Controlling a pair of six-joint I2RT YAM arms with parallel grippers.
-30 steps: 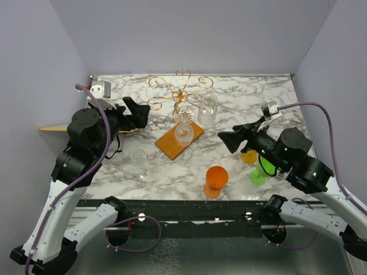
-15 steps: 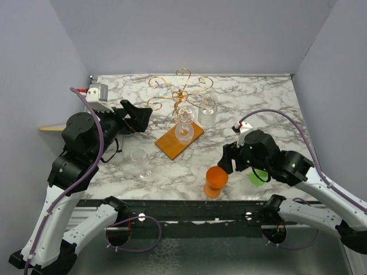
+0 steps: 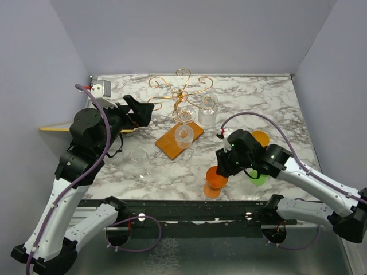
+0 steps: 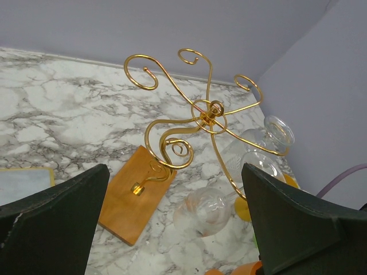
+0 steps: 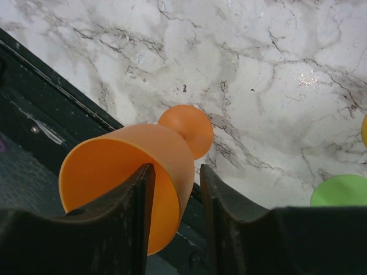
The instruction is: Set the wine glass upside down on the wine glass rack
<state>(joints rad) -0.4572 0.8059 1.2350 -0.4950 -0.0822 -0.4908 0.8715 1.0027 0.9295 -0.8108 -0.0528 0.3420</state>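
The orange wine glass stands upright near the table's front edge. My right gripper has come down over its rim. In the right wrist view one finger is inside the bowl and the other is outside it. A gap still shows between the wall and the outer finger. The wine glass rack, gold wire on a wooden base, stands at the back centre. My left gripper hovers wide open to its left, holding nothing, and the rack fills its wrist view.
Two clear glasses hang upside down on the rack. Another clear glass stands at the front left. A green glass and a yellow one stand beside my right arm. The black front rail runs just under the orange glass.
My right arm has swung left and down from above the yellow and green glasses to the orange glass, and its jaws have narrowed around the rim. The left arm has barely shifted.
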